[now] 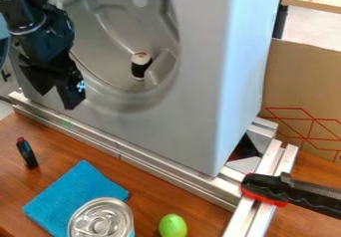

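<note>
One black gripper (55,92), far left; fingers parted, empty; apparently pre-grasp. Grasping the red-topped item (27,154), near left, would require lowering.

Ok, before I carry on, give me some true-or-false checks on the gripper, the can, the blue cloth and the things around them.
1. The can covers part of the blue cloth in this view. True.
2. The green egg-shaped thing lies on the blue cloth. False: it is on the wooden table, to the right of the can in the picture.
3. A dark cylinder with a white top is in the rounded hollow of the grey unit. True.
4. The gripper holds the small red-topped thing. False: that thing is on the table, below the gripper in the picture.
</note>
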Robot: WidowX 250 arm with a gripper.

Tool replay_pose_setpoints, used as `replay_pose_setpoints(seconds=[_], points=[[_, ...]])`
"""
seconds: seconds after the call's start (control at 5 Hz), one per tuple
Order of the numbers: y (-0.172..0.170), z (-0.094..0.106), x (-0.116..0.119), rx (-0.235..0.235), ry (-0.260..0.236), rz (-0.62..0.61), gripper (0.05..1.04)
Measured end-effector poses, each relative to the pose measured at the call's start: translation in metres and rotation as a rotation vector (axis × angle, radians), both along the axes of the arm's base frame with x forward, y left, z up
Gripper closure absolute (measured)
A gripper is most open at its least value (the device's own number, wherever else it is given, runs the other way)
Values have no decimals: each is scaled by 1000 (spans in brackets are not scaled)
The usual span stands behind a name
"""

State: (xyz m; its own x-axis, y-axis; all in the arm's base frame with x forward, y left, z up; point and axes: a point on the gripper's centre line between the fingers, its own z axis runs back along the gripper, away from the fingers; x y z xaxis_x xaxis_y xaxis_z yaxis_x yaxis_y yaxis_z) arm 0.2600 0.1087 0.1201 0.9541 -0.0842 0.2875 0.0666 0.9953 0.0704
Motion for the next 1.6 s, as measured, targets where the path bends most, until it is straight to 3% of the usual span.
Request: replay_pose_setpoints(seconds=[0.2,0.4,0.6,1.2,1.6], points=[[5,10,20,-86,-106,10,83],[9,13,41,-167,-145,3,83],[12,12,57,-198,-161,-2,83],[-14,6,88,-215,-163,-64,83],[-19,-10,103,-227,-132,-49,83]])
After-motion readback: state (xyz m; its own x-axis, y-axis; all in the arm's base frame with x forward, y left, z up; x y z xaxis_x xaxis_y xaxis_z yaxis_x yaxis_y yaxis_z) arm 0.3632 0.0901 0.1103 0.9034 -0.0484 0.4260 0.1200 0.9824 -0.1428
